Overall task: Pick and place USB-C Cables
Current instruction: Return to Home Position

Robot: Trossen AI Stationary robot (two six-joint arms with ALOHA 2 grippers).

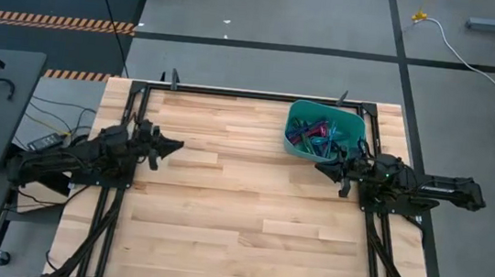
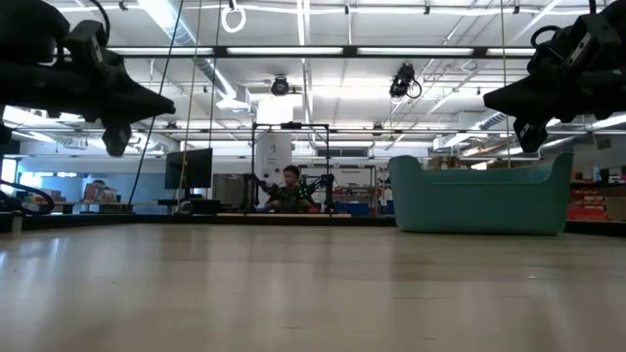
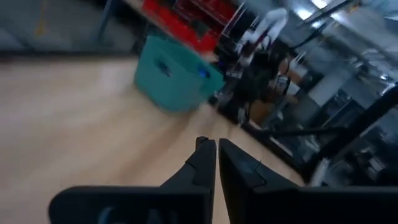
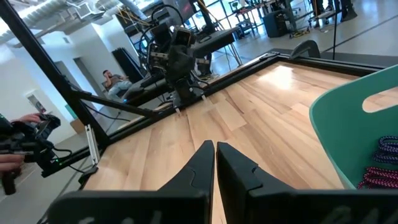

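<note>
- USB-C Cables point(image 1: 319, 137), short coiled bundles in purple, maroon and blue-green, lie heaped in the teal plastic bin point(image 1: 293, 125); neither gripper touches them.
- Right gripper point(image 1: 321, 168): its two dark fingers point(image 4: 198, 163) are pressed together with only a thin slit between them, and nothing is pinched. It hangs clear above the wood, by the table's right edge and just beside the bin's near wall, pointing toward the left edge.
- From the right wrist, the bin's curved wall point(image 4: 348, 124) sits close alongside, with a purple braided coil point(image 4: 387, 148) and a maroon one point(image 4: 375, 177) showing inside.
- Left gripper point(image 1: 176, 146): its fingers point(image 3: 202, 163) are likewise drawn together and empty. It is held in the air by the table's left edge, pointing toward the right edge, well apart from the bin.
- The low view shows both grippers raised high over the surface, the left gripper point(image 2: 161, 103) and the right gripper point(image 2: 492, 98) facing each other.
- The bin stands near the table's far right corner, close against the far edge.
- The light wooden plank table point(image 1: 222, 210) sits inside a black metal frame point(image 1: 234, 92).
- Beyond the far edge a person point(image 2: 290, 186) sits in the room.
</note>
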